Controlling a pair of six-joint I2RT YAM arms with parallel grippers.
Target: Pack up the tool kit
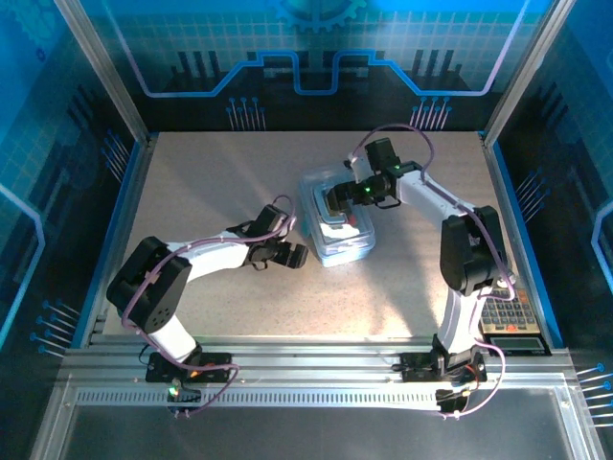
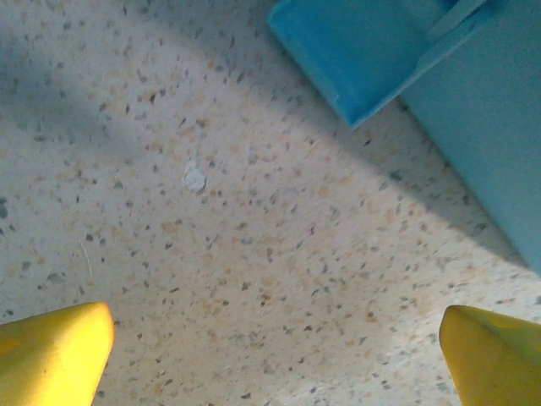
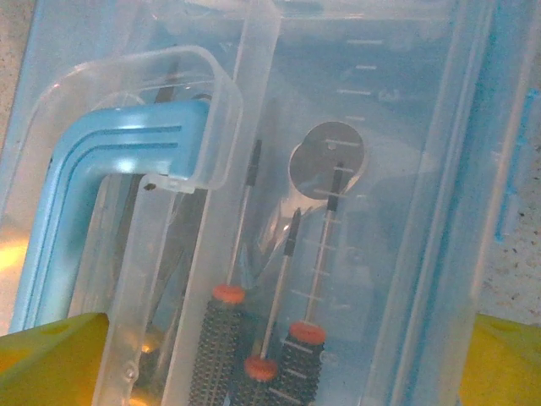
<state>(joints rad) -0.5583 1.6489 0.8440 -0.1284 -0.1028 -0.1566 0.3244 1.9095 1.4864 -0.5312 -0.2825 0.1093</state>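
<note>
Rectangular translucent light-blue plastic case (image 1: 337, 235) is sitting near mid-bench on the speckled beige bench (image 1: 211, 182), long axis running roughly away from the arm bases. Its clear lid (image 3: 355, 127) is lying on top, with a light-blue curved handle (image 3: 93, 203) sitting under a clear bracket. Through the lid, three slim screwdrivers (image 3: 221, 338) with black knurled grips and red collars are lying side by side inside the case, shafts pointing toward the top of the right wrist view. An orange patch is showing through the plastic at the left of that view, too blurred to identify. Right claw (image 1: 337, 201) is hovering directly over the case, released: its yellow fingertips (image 3: 51, 359) are sitting wide apart at the bottom corners of the wrist view, and contact with the case cannot be told. Left claw (image 1: 292, 255) is resting low just left of the case, also released, yellow fingertips (image 2: 51, 359) spread over bare bench with a corner of the case just ahead at upper right. A grey calculator (image 1: 512, 316) is lying at the near-right bench edge, well apart from the case.
</note>
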